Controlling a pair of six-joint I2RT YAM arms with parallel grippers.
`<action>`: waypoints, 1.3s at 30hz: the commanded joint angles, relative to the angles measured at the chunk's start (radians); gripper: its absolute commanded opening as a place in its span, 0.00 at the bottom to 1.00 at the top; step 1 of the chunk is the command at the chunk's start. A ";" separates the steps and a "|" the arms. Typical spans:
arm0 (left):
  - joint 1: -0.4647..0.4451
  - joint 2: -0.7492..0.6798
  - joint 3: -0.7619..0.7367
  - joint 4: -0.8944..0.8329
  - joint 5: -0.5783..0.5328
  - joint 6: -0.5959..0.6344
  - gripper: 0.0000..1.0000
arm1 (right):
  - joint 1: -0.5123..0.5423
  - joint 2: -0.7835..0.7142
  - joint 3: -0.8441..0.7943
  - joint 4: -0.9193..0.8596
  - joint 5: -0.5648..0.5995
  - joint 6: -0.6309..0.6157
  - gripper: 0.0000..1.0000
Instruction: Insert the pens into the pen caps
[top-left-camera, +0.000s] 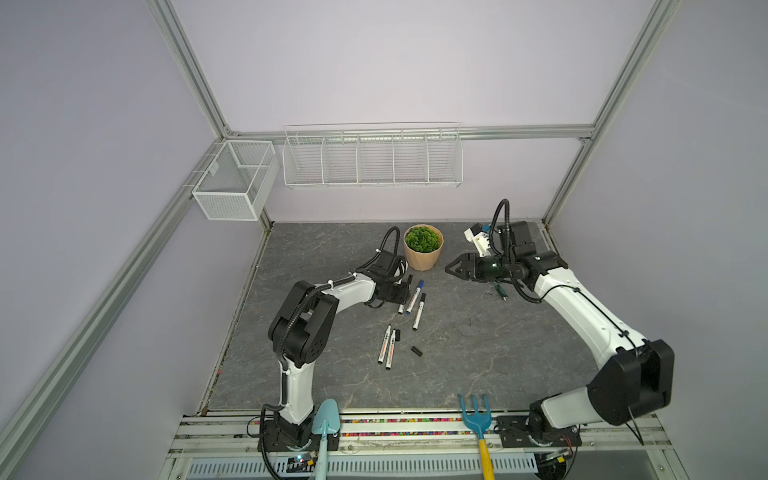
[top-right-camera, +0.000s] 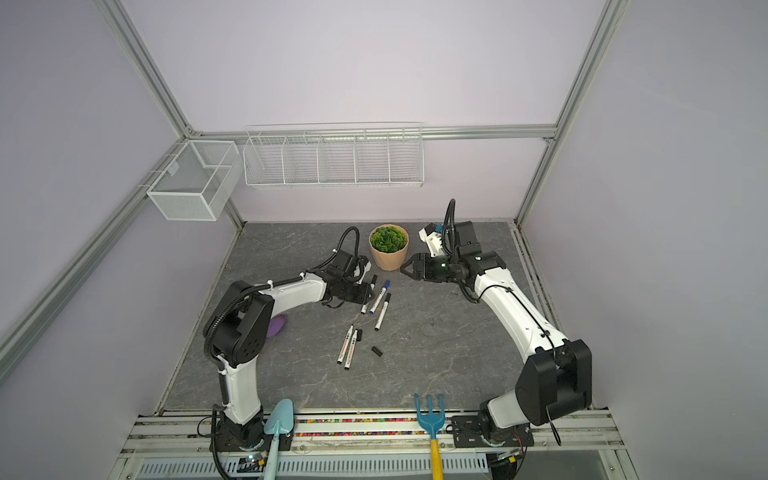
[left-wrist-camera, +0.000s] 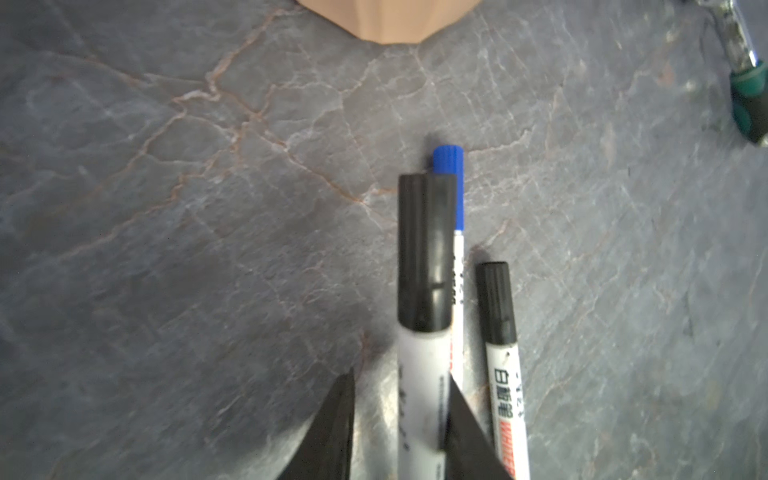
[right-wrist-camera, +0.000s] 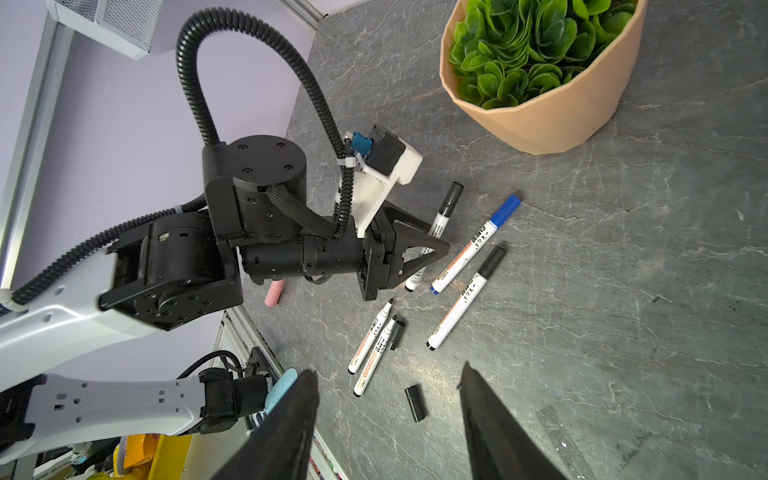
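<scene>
Left gripper (left-wrist-camera: 401, 372): I am straddling the black-capped pen (left-wrist-camera: 424, 353), jaws apart.
Right gripper (right-wrist-camera: 387, 369): I am hovering, jaws apart.

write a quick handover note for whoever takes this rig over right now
Grippers: left gripper open, jaws either side of a capped black pen, with a gap on one side. The right gripper is open and empty.
Done: three pens capped: that one, the blue pen and another black pen, side by side.
Left: two uncapped pens, a loose cap beside them, another cap apart.
</scene>
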 joint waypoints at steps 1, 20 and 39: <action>0.002 0.016 0.025 0.011 0.037 -0.018 0.38 | -0.001 -0.011 -0.019 -0.024 0.002 -0.032 0.58; 0.001 -0.020 -0.020 0.079 0.118 0.007 0.42 | 0.075 0.232 -0.002 0.085 0.075 0.049 0.56; -0.019 -0.012 -0.050 0.061 0.186 0.012 0.44 | 0.142 0.535 0.124 0.175 0.091 0.119 0.56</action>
